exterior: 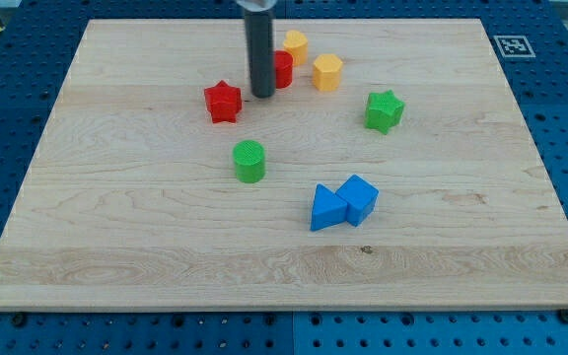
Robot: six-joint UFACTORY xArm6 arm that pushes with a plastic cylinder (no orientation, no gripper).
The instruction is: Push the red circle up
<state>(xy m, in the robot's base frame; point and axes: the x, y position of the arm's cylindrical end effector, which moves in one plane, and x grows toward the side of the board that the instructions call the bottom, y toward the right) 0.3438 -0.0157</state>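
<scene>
The red circle (282, 69) is a short red cylinder near the view's top centre, partly hidden behind my rod. My tip (262, 95) rests on the board just below and left of it, touching or nearly touching its lower left side. A red star (223, 102) lies to the left of my tip. A yellow block (295, 45) sits just above and right of the red circle, close to it. A yellow hexagon (327, 72) lies to the circle's right.
A green star (384, 110) is at the right. A green cylinder (249, 161) is below my tip. A blue triangle (327, 208) and a blue cube (360, 198) touch each other lower down. The wooden board (116, 247) lies on a blue perforated table.
</scene>
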